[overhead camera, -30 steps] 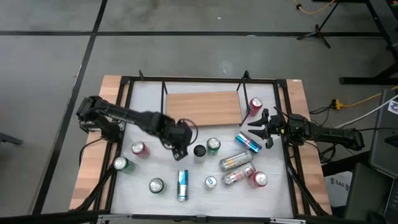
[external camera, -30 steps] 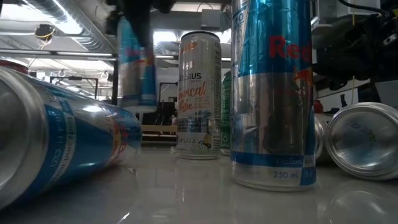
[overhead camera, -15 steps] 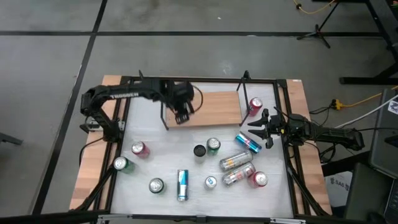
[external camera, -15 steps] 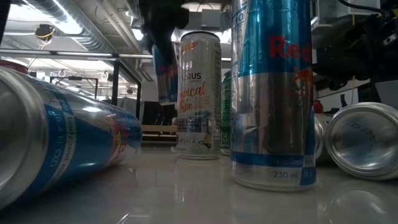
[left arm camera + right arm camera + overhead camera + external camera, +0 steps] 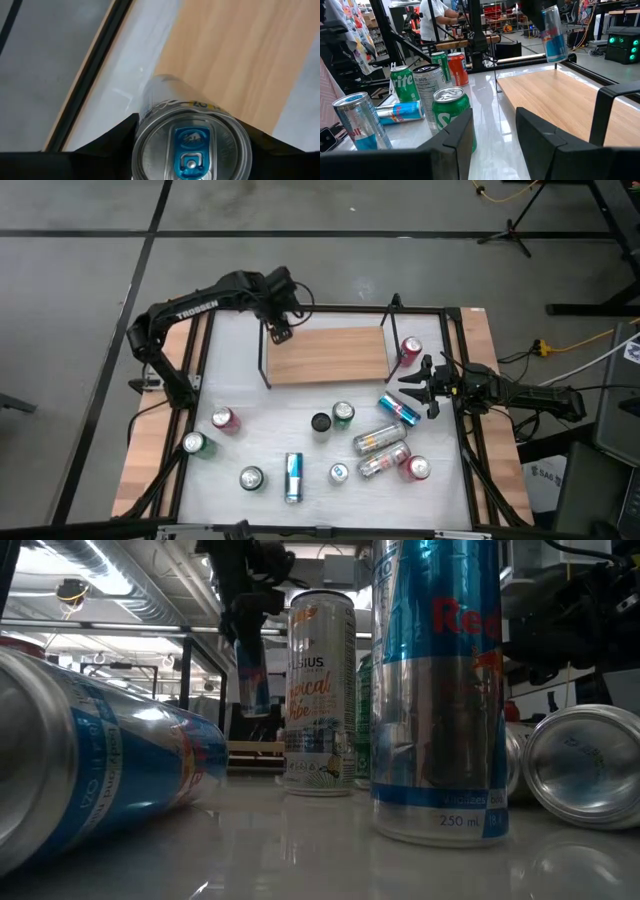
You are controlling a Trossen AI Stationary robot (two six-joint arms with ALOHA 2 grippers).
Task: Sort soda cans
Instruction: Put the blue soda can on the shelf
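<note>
A: Biggest first. White table point(image 5: 230, 370), wooden board point(image 5: 325, 355) lying at its far middle.

B: Left arm is reaching over the far left corner of that board. Left gripper point(image 5: 279, 330) is clamping a blue-and-silver can point(image 5: 250, 675), holding it upright in the air above the board; the fingers point(image 5: 115, 135) are pressing either side just under its rim.

A: Right gripper point(image 5: 408, 387)?

B: Sitting at the right edge, just right of the lying blue can point(image 5: 397, 409). Fingers are standing slightly apart, gripping nothing.

A: Other cans?

B: Red can point(image 5: 410, 348) is standing at the board's right end. Green can point(image 5: 343, 414) and black can point(image 5: 320, 422) are standing mid-table, two silver cans point(image 5: 380, 452) are lying right of them, another red can point(image 5: 418, 468) near right. Far left side: red can point(image 5: 223, 419), green can point(image 5: 194, 443). Near edge: green can point(image 5: 251, 478), a lying blue can point(image 5: 293, 477), small blue-top can point(image 5: 339, 472).

A: Room?

B: A person point(image 5: 437, 20) is standing beyond the table.
</note>
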